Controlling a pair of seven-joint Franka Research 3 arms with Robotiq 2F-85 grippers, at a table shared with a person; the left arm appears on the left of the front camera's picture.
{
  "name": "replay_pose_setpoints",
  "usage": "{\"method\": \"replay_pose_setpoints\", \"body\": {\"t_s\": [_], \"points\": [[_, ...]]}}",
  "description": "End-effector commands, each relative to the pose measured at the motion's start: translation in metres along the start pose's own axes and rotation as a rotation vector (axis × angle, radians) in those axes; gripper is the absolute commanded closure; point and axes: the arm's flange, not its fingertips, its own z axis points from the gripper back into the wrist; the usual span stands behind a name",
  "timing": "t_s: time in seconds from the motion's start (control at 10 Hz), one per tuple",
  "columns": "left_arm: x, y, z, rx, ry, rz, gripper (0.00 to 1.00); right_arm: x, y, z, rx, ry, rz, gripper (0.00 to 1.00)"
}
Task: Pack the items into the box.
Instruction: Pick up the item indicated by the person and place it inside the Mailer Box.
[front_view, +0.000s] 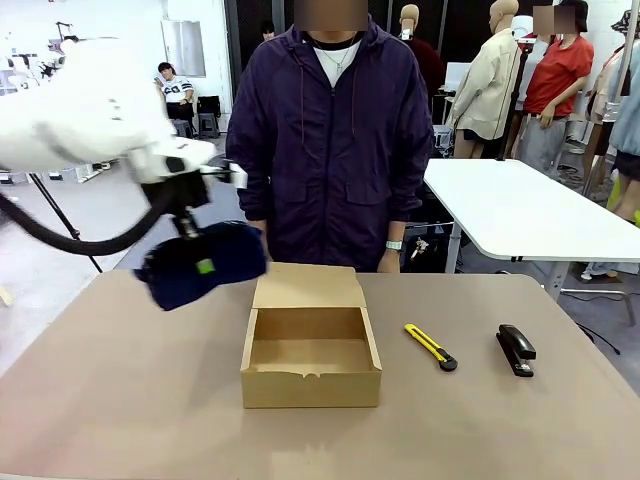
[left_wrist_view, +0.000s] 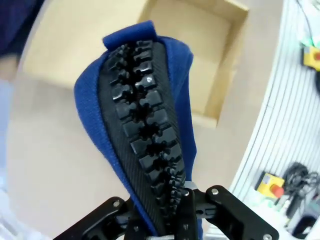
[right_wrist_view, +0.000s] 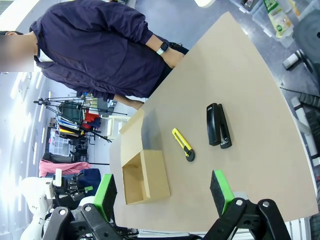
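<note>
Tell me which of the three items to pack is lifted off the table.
The dark navy zippered soft pouch, gripped by the left end effector; the yellow-and-black utility knife and small black stapler lie on the tan table.

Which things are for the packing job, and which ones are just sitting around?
For the job:
navy pouch, held up by the left gripper
cardboard box, open
yellow utility knife
black stapler

Just sitting around:
white table farther off
emergency-stop button
</note>
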Motion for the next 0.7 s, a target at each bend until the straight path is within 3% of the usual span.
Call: {"method": "replay_pose_setpoints", "body": {"t_s": [0.0,0.3,0.6], "points": [[0.029,-0.003,-0.007,-0.038,-0.025,-0.220,1.00,0.003,-0.001,0.000,0.029,-0.013,0.019,0.00],[0.082,-0.038,-0.047,-0.008,0.043,-0.310,1.00,0.003,-0.001,0.000,0.029,-0.013,0.019,0.00],[0.107,-0.042,-0.094,0.014,0.106,-0.391,1.00,0.003,-0.001,0.000,0.029,-0.013,0.019,0.00]]}}
